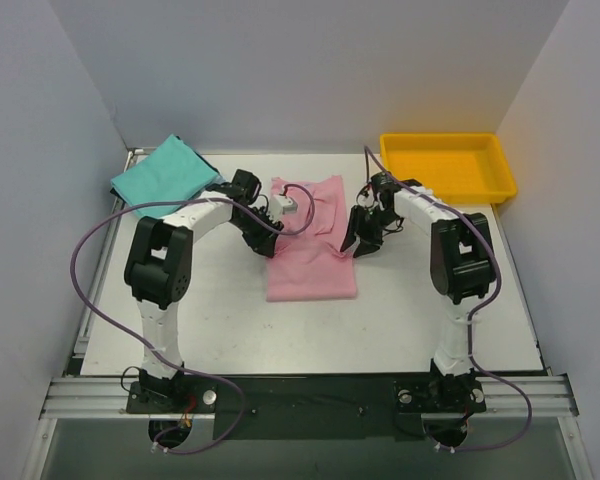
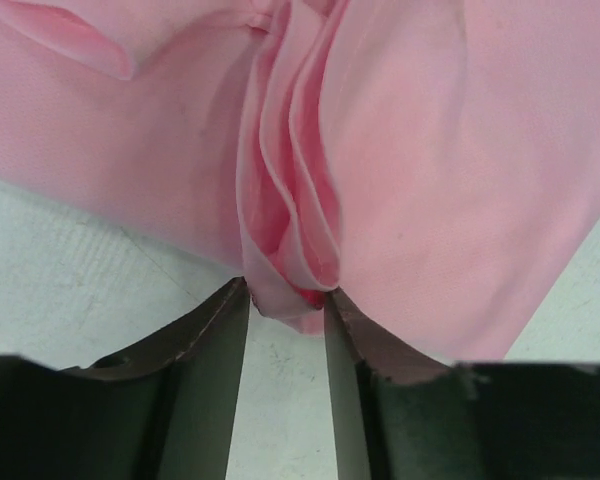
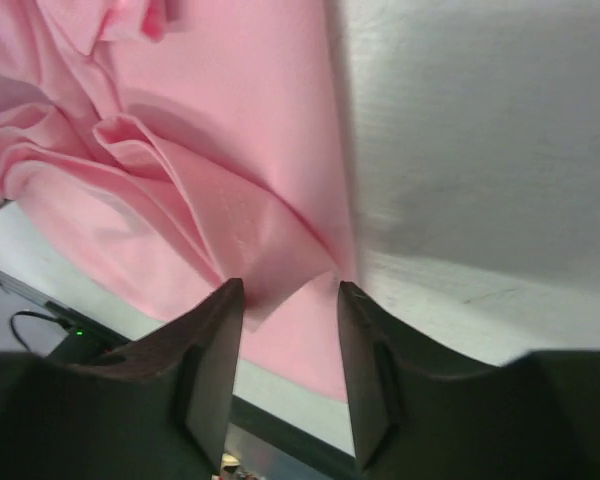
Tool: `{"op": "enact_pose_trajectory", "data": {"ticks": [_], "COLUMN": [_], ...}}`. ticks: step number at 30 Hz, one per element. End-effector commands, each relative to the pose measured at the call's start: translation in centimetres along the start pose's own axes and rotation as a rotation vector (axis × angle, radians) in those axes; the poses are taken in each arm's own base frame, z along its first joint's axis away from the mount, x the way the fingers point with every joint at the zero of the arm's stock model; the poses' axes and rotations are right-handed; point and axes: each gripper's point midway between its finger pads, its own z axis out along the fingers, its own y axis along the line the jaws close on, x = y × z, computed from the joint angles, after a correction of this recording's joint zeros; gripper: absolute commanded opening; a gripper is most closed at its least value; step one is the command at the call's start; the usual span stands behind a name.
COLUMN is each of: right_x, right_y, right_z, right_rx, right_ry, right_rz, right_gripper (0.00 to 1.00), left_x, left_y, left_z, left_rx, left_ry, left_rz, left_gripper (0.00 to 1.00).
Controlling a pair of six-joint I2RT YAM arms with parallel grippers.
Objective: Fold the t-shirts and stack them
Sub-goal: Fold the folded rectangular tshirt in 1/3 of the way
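Note:
The light pink t-shirt [image 1: 315, 268] lies mid-table, its lower part flat and its upper part rumpled. My left gripper [image 1: 270, 238] is at its left edge. In the left wrist view the jaws [image 2: 287, 300] are partly open around a bunched fold of the pink cloth [image 2: 430, 150]. My right gripper [image 1: 358, 243] is at the shirt's right edge. In the right wrist view [image 3: 290, 290] a flap of pink cloth [image 3: 230, 100] spans the narrow gap between the fingertips, with creases running to them. The teal-green t-shirt [image 1: 165, 172] lies folded at the back left, with a dark blue edge [image 1: 117, 190] beneath it.
A yellow plastic tray [image 1: 445, 138] stands at the back right. Grey walls close in the table on the left, back and right. A metal rail [image 1: 310, 392] with both arm bases runs along the near edge. Purple cables loop beside each arm.

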Motion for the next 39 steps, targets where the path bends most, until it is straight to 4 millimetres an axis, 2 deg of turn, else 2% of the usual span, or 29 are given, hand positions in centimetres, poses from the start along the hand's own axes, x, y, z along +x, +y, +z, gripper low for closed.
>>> {"op": "enact_pose_trajectory", "data": {"ticks": [1, 2, 5, 7, 8, 9, 10, 11, 12, 13, 16, 17, 20, 22, 25, 29, 30, 32, 35, 37, 38, 39], "right_x": [-2.5, -3.0, -4.7, -4.1, -3.6, -2.1, -1.2, 0.8, 1.4, 2.5, 2.6, 1.8, -0.8, -2.1, -3.7, -4.7, -4.6, -4.6, -4.4, -4.2, -3.7, -2.9], "right_y": [-1.3, -1.5, -2.1, -1.6, -1.1, -0.4, 0.2, 1.0, 1.5, 2.0, 2.1, 2.2, 2.5, 2.1, 1.0, -0.9, -1.3, -1.6, -2.0, -1.2, -1.2, -1.1], "right_z": [-2.3, -2.9, -6.7, -7.9, -8.2, -7.9, -7.5, -6.4, -5.9, -4.7, -2.7, -2.1, -0.6, 0.7, 1.6, 2.2, 2.3, 1.7, 0.6, -2.0, -2.6, -3.8], "right_rx": [0.055, 0.063, 0.109, 0.128, 0.132, 0.129, 0.122, 0.101, 0.082, 0.055, 0.034, 0.036, 0.041, 0.060, 0.090, 0.114, 0.110, 0.116, 0.128, 0.127, 0.137, 0.159], "right_ry": [-0.085, -0.108, -0.234, -0.265, -0.271, -0.255, -0.236, -0.188, -0.173, -0.133, -0.090, -0.093, -0.107, -0.103, -0.115, -0.117, -0.113, -0.124, -0.144, -0.198, -0.202, -0.226], "right_rz": [0.018, 0.021, 0.000, -0.060, -0.101, -0.143, -0.187, -0.223, -0.232, -0.221, -0.189, -0.191, -0.192, -0.177, -0.132, -0.051, -0.036, -0.028, -0.025, -0.057, -0.073, -0.092], "right_gripper": [0.41, 0.43, 0.43, 0.41, 0.34, 0.29, 0.19, 0.15, 0.07, 0.01, 0.00, 0.00, 0.00, 0.00, 0.00, 0.00, 0.00, 0.00, 0.00, 0.00, 0.05, 0.10], "left_x": [-3.5, -4.2, -6.3, -6.8, -6.7, -6.0, -5.9, -4.2, -3.9, -2.4, -1.6, -1.7, -2.7, -3.3, -2.5, -2.1, -2.1, -3.5, -6.3, -7.5, -7.9, -7.8], "left_y": [2.6, 2.8, 3.5, 3.1, 1.9, 1.1, -0.8, -1.9, -3.3, -4.0, -3.9, -3.6, -0.8, 0.5, 2.1, 2.9, 2.9, 2.8, 2.5, 1.8, 1.3, 0.0], "left_z": [-2.4, -3.2, -5.9, -7.1, -7.4, -7.2, -6.9, -6.0, -5.5, -4.5, -2.8, -2.5, -1.1, -0.4, 1.1, 1.5, 1.4, 0.5, -1.8, -3.5, -4.0, -4.8], "left_rx": [-0.089, -0.100, -0.115, -0.118, -0.092, -0.066, -0.011, 0.028, 0.065, 0.092, 0.091, 0.084, -0.006, -0.040, -0.053, -0.063, -0.063, -0.067, -0.089, -0.090, -0.085, -0.067], "left_ry": [-0.075, -0.098, -0.174, -0.183, -0.175, -0.161, -0.156, -0.120, -0.116, -0.086, -0.071, -0.077, -0.106, -0.115, -0.076, -0.050, -0.052, -0.086, -0.150, -0.170, -0.172, -0.156], "left_rz": [0.019, 0.019, -0.008, -0.003, 0.002, 0.020, 0.036, 0.045, 0.063, 0.053, 0.040, 0.037, 0.021, 0.019, -0.025, -0.043, -0.047, -0.031, 0.006, 0.047, 0.075, 0.116], "left_gripper": [0.48, 0.51, 0.57, 0.57, 0.55, 0.48, 0.42, 0.35, 0.31, 0.24, 0.18, 0.18, 0.18, 0.18, 0.18, 0.18, 0.19, 0.23, 0.32, 0.38, 0.41, 0.42]}}
